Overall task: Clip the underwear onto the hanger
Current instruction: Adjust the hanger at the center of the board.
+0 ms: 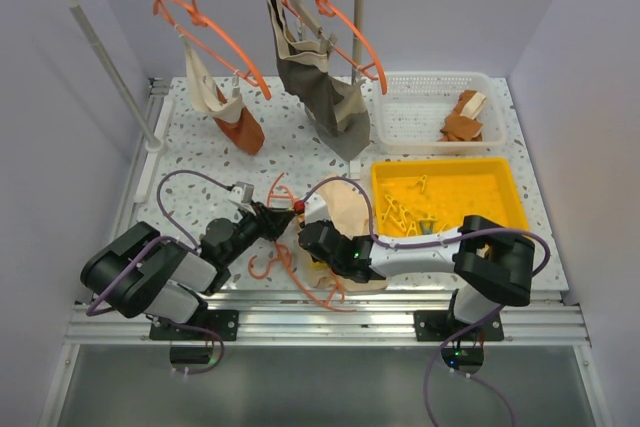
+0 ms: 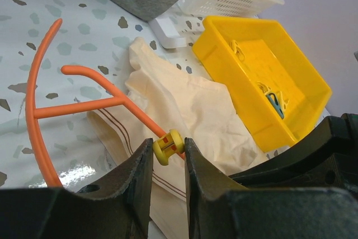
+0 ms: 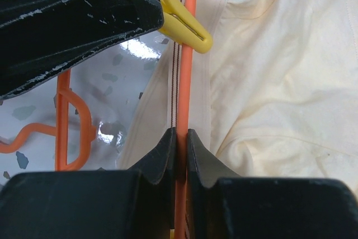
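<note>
No text, label, brand, number or sign can be read in any of the three views.
</note>
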